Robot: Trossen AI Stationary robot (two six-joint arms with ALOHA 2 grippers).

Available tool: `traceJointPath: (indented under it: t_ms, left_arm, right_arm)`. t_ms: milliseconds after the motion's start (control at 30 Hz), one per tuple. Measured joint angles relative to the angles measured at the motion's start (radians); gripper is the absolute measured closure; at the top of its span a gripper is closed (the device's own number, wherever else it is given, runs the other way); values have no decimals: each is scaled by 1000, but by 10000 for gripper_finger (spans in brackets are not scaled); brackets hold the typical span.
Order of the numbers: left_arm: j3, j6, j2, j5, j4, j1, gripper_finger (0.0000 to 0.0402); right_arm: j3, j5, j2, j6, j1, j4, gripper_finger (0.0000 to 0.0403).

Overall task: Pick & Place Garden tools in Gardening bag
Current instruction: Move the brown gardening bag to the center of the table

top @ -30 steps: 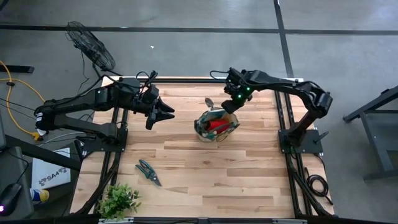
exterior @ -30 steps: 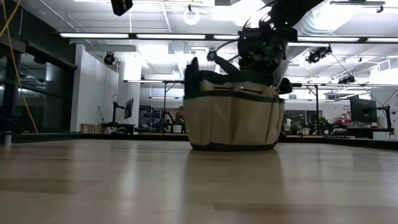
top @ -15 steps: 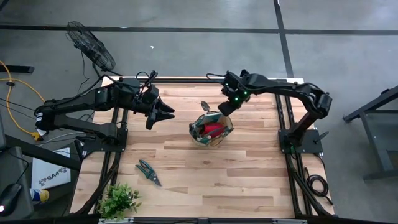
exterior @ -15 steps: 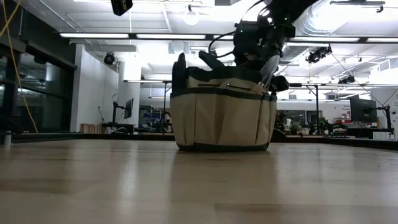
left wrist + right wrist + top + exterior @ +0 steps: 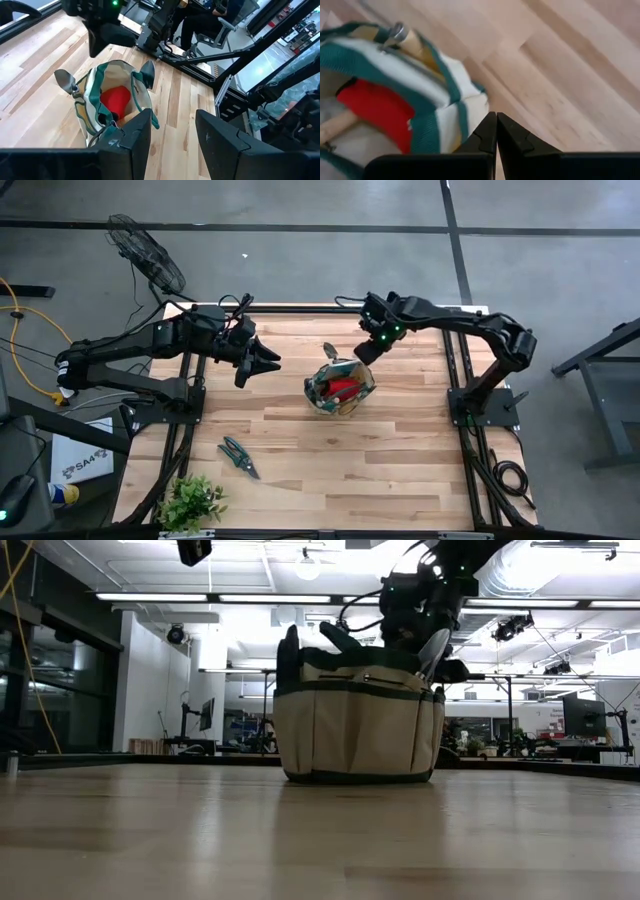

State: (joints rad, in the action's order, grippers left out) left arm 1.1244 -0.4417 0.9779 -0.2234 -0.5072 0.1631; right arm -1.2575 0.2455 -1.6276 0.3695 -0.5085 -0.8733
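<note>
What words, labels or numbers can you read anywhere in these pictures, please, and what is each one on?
"SA4": the start of dark print on the white box on the floor left of the table; the rest is too small to read.
Round beige canvas gardening bag: no print visible.
Green-handled pruning shears: no print visible.

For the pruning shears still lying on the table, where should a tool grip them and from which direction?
Probably from straight above, across the paired green handles of the pruning shears. They lie flat on the table, with open boards all round; the handles look the broadest part. The left tool, fingers apart, is the nearer one.
</note>
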Motion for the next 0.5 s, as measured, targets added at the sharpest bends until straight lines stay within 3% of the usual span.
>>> traceJointPath:
  t_ms: [500]
  left_arm:
    - [0,-2,0,0,0,0,249]
  right_arm:
    - [0,43,-1,27,130,-146,401]
